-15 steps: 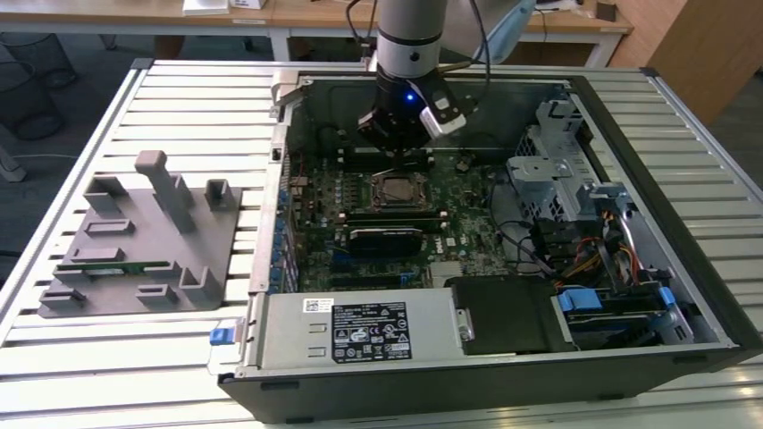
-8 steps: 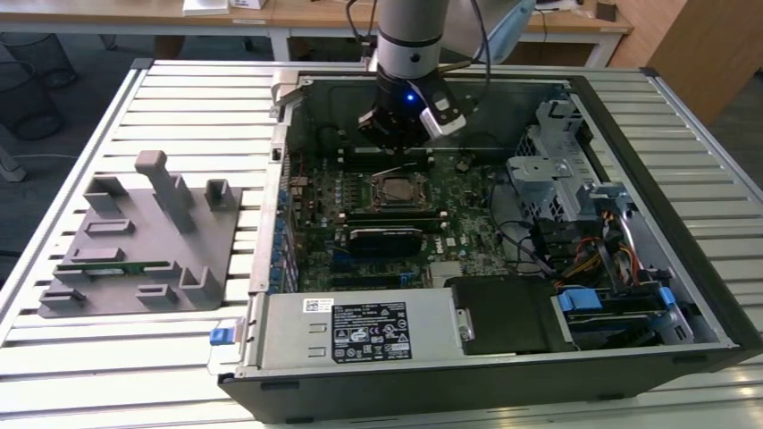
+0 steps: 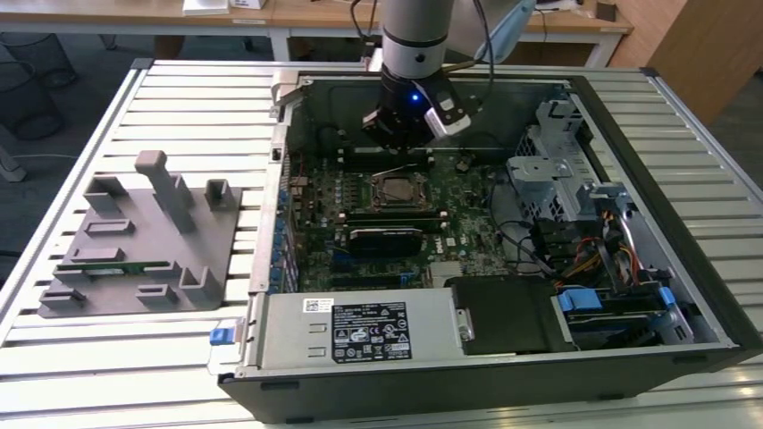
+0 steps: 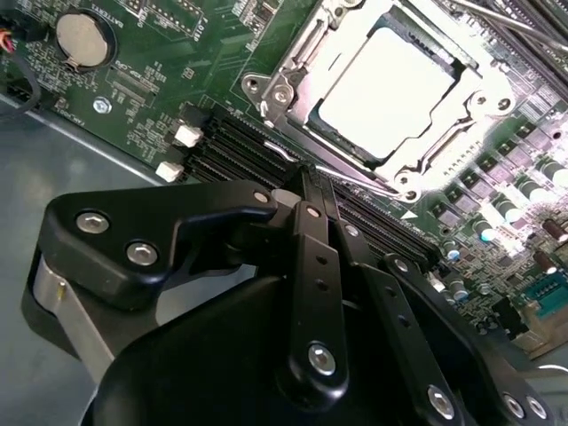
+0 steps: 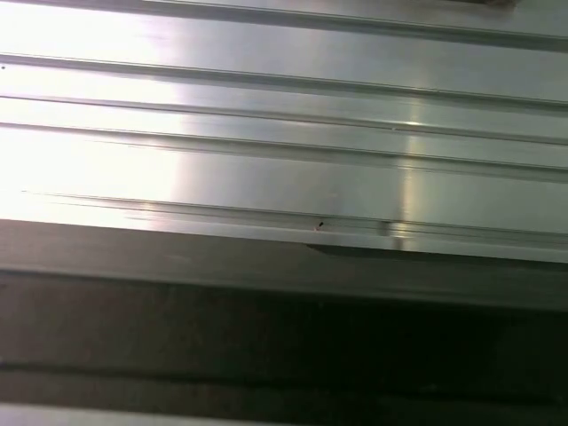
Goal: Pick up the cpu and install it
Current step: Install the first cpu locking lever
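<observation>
While the end effector (image 4: pixel 312 182) hung inside the open computer case (image 3: pixel 667 268), its black fingers (image 4: pixel 311 266) were drawn together with nothing between them, tips meeting above the black memory slots (image 4: pixel 240 151) in the second wrist view. Just beyond those tips lay the cpu (image 4: pixel 390 84), its shiny silver top seated flat within the socket frame (image 4: pixel 293 80), apart from the fingers and untouched by them. In the exterior view, the end effector (image 3: pixel 399 143) hovered over the green motherboard (image 3: pixel 465 201), with the cpu (image 3: pixel 398 190) just below and near it in its socket. Farther out from the end effector, a coin battery (image 4: pixel 82 37) sat on the board. Well apart, toward the exterior view's left, a grey fixture block (image 3: pixel 138 246) rested on the slatted metal tabletop (image 3: pixel 155 357), carrying a narrow green memory stick (image 3: pixel 113 265). The first wrist view showed ribbed metal slats (image 5: pixel 284 133) beside a dark edge.
</observation>
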`<state>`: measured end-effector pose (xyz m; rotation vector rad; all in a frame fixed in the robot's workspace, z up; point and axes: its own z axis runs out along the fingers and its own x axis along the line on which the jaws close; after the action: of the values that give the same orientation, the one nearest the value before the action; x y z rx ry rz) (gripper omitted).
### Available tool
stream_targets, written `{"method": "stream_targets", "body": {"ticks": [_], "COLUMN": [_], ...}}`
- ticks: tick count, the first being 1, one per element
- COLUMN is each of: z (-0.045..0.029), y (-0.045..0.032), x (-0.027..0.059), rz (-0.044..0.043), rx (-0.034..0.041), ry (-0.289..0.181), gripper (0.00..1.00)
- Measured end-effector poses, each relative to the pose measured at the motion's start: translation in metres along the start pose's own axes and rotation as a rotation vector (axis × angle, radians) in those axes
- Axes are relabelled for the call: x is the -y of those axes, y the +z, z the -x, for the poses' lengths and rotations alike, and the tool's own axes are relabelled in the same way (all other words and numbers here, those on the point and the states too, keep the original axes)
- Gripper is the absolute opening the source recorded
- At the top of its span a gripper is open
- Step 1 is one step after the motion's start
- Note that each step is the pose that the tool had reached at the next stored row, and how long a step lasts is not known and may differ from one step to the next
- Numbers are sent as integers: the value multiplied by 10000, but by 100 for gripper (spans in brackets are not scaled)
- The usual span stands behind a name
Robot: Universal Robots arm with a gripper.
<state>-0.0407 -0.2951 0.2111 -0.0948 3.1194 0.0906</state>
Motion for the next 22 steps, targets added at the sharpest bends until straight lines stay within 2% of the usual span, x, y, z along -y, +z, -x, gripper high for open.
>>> {"method": "stream_targets", "body": {"ticks": [8,22], "z": [45,60], "y": [6,46], "x": [3,7], "rz": [-1,-8], "rx": [-1,-4], "ry": [0,-1], "gripper": [11,11]}}
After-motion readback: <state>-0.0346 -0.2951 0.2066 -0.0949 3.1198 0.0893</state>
